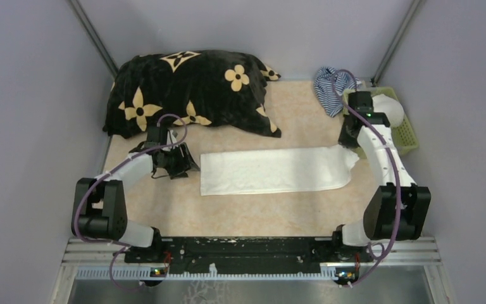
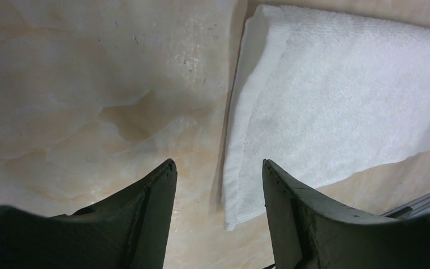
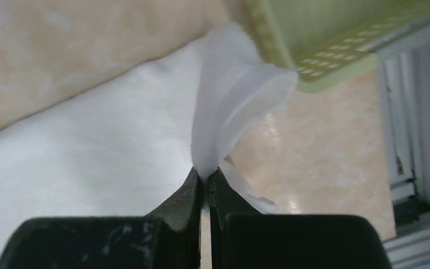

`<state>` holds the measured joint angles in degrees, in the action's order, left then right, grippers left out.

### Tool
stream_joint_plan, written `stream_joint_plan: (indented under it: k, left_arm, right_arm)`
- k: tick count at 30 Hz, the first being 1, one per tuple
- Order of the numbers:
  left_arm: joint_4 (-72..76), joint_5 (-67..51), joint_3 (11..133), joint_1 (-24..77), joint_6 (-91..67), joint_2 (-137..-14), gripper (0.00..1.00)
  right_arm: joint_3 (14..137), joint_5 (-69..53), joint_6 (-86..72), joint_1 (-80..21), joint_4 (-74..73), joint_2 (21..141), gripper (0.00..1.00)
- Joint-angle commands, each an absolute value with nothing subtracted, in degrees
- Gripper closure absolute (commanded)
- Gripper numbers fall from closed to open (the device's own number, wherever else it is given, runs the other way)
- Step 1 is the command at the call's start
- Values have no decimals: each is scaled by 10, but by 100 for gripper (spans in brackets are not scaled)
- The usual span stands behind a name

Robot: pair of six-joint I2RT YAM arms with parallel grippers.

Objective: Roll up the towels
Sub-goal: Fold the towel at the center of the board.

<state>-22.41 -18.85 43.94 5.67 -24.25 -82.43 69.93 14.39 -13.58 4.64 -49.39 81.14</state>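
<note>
Across the middle of the counter (image 1: 164,212), a smooth pale surface with marbled tan veining, lies the long towel (image 1: 272,171), a white terry rectangle spread flat with its length running left to right. Its nap is soft and nubbly; the left end shows a thick folded edge of doubled layers in the left wrist view. The right end is lifted and puckered into a peak, pinched between the closed fingers of the right claw (image 3: 205,182), whose dark scuffed tips are clamped tight on the cloth.

Just left of the towel's left end, the left claw (image 2: 218,171) hovers over the counter with its two dark wedge-shaped fingers spread apart, holding nothing; the towel's edge sits beside the right finger.

At the far left rests a plump black pillow (image 1: 190,92) with tan flower shapes. At the far right, a crumpled blue-and-white striped garment (image 1: 329,88) lies beside a pale green slotted plastic basket (image 1: 408,136), which holds another white towel (image 1: 389,107) in a rounded bundle.
</note>
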Motion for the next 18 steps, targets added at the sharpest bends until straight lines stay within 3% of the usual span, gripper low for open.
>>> stream_joint_plan:
  k: [1, 9, 18]
  left_arm:
    - [-192, -210, 427, 63, -263, -842, 37]
    - [-163, -222, 406, 76, -268, -868, 44]
    - [-125, -239, 389, 98, -285, -895, 56]
  right_arm:
    - [731, 33, -172, -37, -484, 785, 100]
    - [726, -79, -277, -227, -385, 816, 100]
    - [798, -94, -352, -371, -302, 927, 100]
